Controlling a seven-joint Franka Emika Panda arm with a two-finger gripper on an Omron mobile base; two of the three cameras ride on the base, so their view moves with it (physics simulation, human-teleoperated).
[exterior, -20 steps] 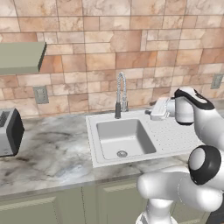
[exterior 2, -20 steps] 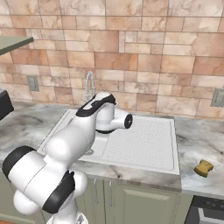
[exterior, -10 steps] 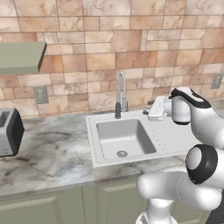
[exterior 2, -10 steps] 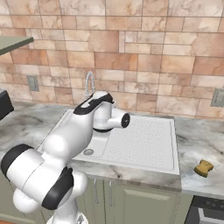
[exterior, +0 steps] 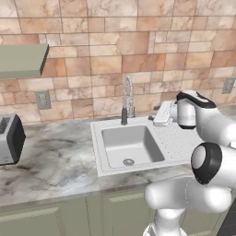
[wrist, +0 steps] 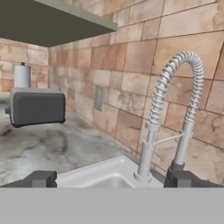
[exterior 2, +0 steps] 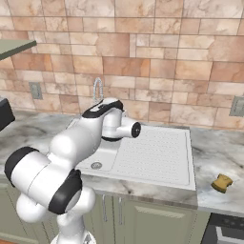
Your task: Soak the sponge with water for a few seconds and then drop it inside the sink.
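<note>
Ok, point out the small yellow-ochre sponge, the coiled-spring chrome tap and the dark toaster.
small yellow-ochre sponge (exterior 2: 222, 182), right base view, middle of its top, on the counter right of the drainboard.
coiled-spring chrome tap (wrist: 169, 78), hand view, on the coiled arch.
dark toaster (exterior: 11, 139), left base view, on its dark side panel.

Brick-tiled wall (exterior: 138, 50), marble counter (exterior: 55, 161)
</note>
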